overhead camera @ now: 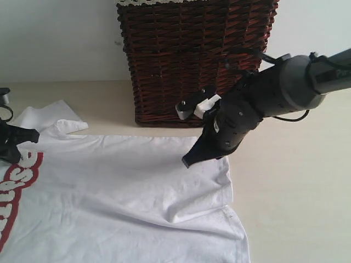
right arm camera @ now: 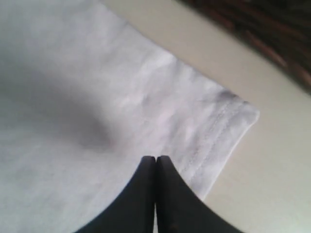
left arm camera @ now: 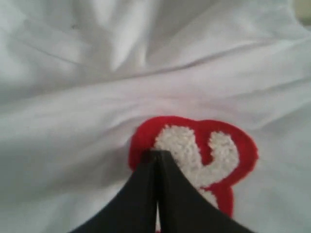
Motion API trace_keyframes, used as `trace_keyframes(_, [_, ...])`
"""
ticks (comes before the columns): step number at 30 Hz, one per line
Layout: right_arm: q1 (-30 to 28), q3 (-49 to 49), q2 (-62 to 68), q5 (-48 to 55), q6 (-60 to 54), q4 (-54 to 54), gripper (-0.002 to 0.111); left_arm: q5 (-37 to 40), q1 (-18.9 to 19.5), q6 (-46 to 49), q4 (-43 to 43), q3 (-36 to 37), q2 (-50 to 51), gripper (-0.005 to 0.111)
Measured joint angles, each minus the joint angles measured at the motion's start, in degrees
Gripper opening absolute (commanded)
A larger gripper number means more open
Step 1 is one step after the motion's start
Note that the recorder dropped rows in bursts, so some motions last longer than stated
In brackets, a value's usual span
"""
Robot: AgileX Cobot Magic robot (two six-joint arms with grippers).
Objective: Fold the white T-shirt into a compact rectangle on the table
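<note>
The white T-shirt (overhead camera: pixel 126 181) lies spread out and wrinkled on the pale table (overhead camera: pixel 296 181). Its fuzzy white letters on red (overhead camera: pixel 16 186) run along the left edge of the exterior view. My left gripper (overhead camera: pixel 16 156) sits at that edge. In the left wrist view it (left arm camera: pixel 155 154) is shut, its tips resting at the rim of a red-outlined letter (left arm camera: pixel 194 150) with no cloth seen between them. My right gripper (overhead camera: pixel 188 162) is over the shirt's far right part. In the right wrist view it (right arm camera: pixel 155 159) is shut and empty above the cloth (right arm camera: pixel 73 97), close to a stitched hem corner (right arm camera: pixel 238 114).
A dark wicker basket (overhead camera: pixel 186 55) with a lace-trimmed lining stands at the back of the table, just behind the right arm; its dark weave (right arm camera: pixel 272 39) shows in the right wrist view. Bare table (right arm camera: pixel 272 174) stretches to the right of the shirt. One sleeve (overhead camera: pixel 49 115) lies at the back left.
</note>
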Motion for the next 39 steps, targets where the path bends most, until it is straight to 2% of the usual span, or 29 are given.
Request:
trace_keyframes(7, [-0.74,-1.59,3.73,-1.51,1.21,-4.82,0.000,-1.05,0.15,0.18,-1.25,-5.49,5.57,0.000])
trace_keyframes(13, [-2.96,-5.02,5.63,1.23,1.84,-6.32,0.000,-1.66,0.15,0.29,-1.25,-12.40,6.02,0.000])
trace_keyframes(16, [-3.06,-5.26,5.77,1.61,1.59,-5.64,0.000,-3.32,0.15,1.66,-4.69,-15.30,5.92,0.000])
trace_keyframes(21, [-3.18,-5.29,5.77,1.72,-0.29,-3.84,0.000,-2.47,-1.02,9.45,-14.54,-20.97,9.50,0.000])
trace_keyframes(27, [-3.18,-5.52,5.77,2.06,-0.62,-3.61,0.000,0.61,-3.14,11.08,-16.02,-29.86,19.48,0.000])
trace_keyframes(30, [-3.18,-5.52,5.77,2.18,-1.20,-3.61,0.000,0.99,-3.23,9.00,-14.67,-33.95,23.22,0.000])
trace_keyframes(39, [-3.18,-5.52,5.77,2.44,-1.56,-3.48,0.000,5.35,-2.97,-3.75,-1.32,-46.16,29.72,0.000])
